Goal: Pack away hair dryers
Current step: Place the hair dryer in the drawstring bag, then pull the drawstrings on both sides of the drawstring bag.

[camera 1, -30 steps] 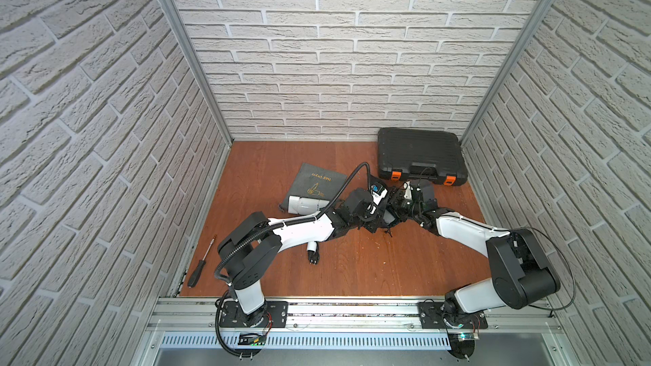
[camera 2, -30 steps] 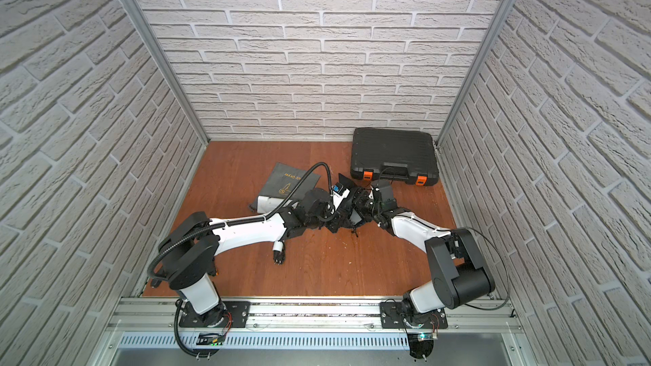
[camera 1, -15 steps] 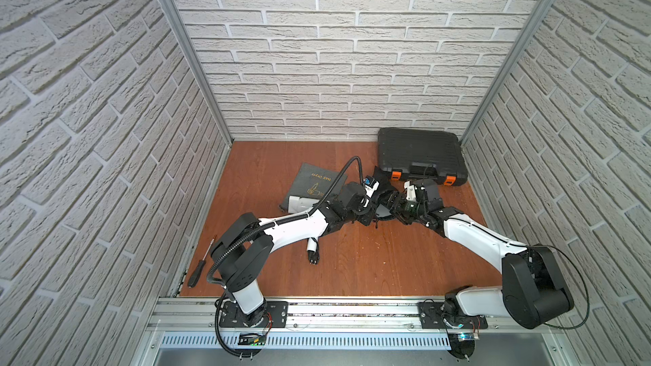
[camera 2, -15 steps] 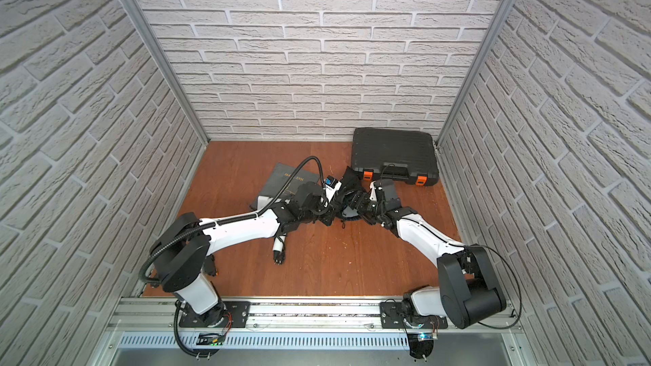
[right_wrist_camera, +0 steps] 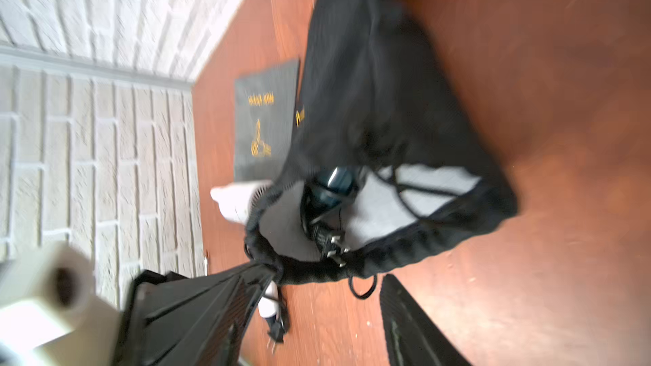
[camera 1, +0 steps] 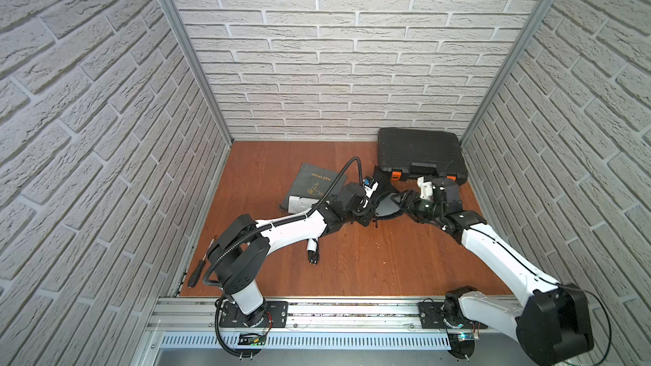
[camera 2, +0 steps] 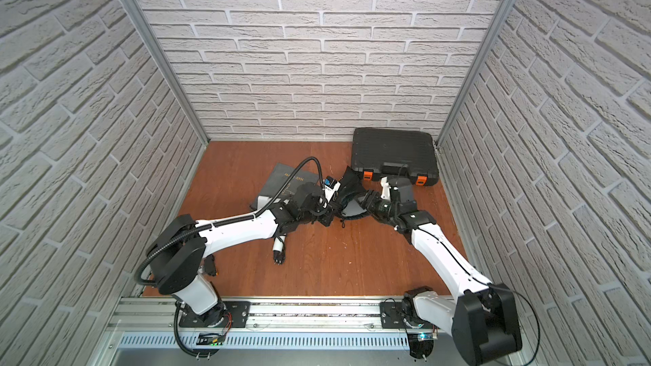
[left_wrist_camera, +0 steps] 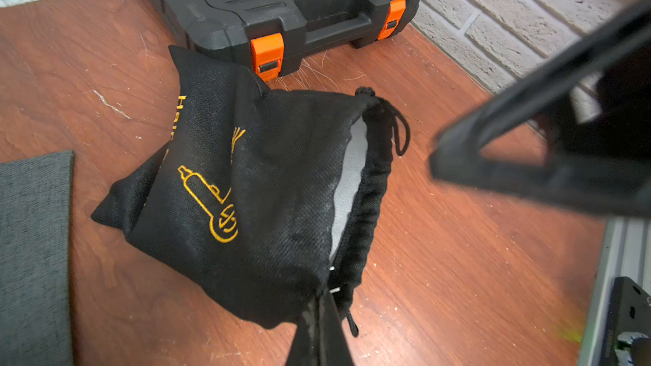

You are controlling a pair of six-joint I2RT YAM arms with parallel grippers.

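Black woven drawstring bag (left_wrist_camera: 246,177) with the yellow print is held up by its rim in my left gripper (left_wrist_camera: 320,306), jaws pinched tight on the hem. Its mouth gapes toward my right gripper (camera 1: 400,200), whose jaws stand apart and empty just short of that rim. Straight ahead of the right gripper, inside the grey lining (right_wrist_camera: 422,188), lies the dark teal plastic hair dryer (right_wrist_camera: 333,184). Its barrel runs away from me into the bag, and its black plug (right_wrist_camera: 331,246) is nearest, prongs at the rim beside the left pinch. I judge the right arm better placed to tuck it in. The white plastic hair dryer (right_wrist_camera: 239,200) lies beyond the left gripper at the edge of the flat grey fabric bag (camera 1: 310,177); in it or under it, I cannot tell. The right wrist view is smeared: my own near finger and the left gripper merge, and the teal dryer's handle is hidden.
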